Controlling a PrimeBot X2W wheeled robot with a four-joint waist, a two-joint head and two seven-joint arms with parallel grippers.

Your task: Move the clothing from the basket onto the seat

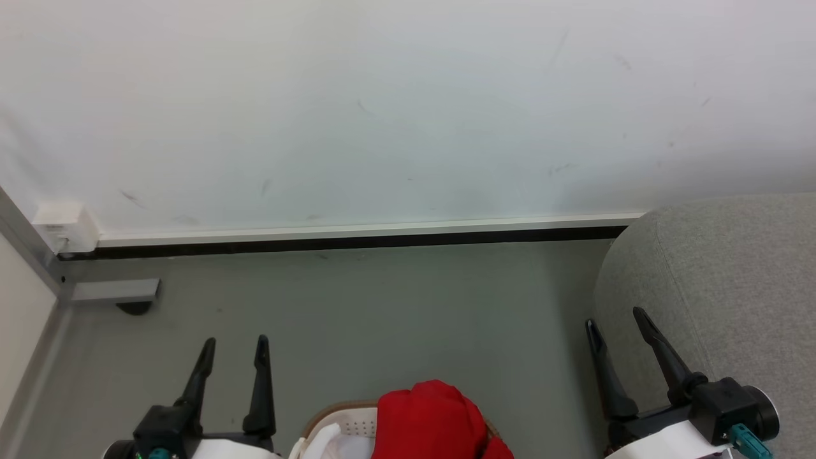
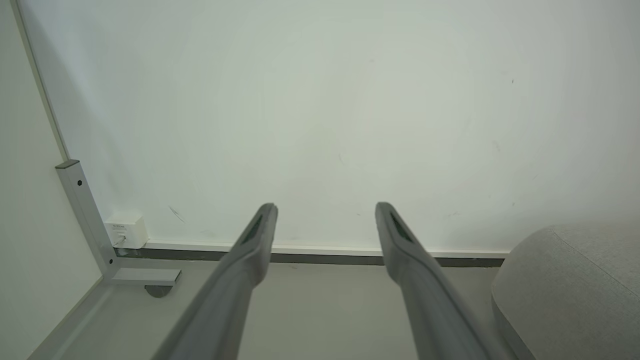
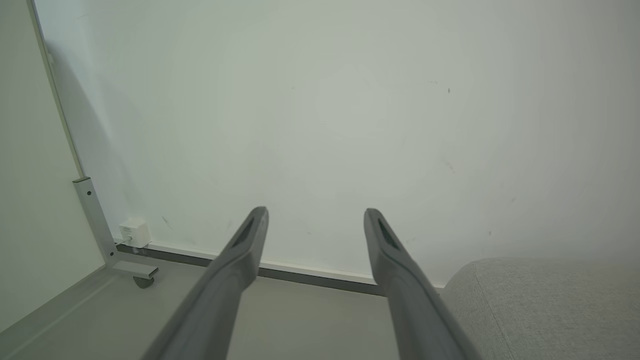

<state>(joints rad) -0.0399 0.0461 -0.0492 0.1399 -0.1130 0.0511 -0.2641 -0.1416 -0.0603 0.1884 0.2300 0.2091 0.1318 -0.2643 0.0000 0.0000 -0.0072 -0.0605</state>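
counts: one basket [image 1: 338, 422], one red garment [image 1: 428, 419], one seat [image 1: 733, 280], two grippers
garment: bottom centre, heaped in basket, between both grippers, touching neither
left gripper [image 1: 235, 344]: lower left, fingers apart, empty
right gripper [image 1: 615, 319]: lower right, fingers apart, empty, overlapping seat edge

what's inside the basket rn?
A red garment sits heaped above the rim of the basket in the head view. Anything beneath it is covered, and the near part of the basket is cut off by the picture's bottom edge.
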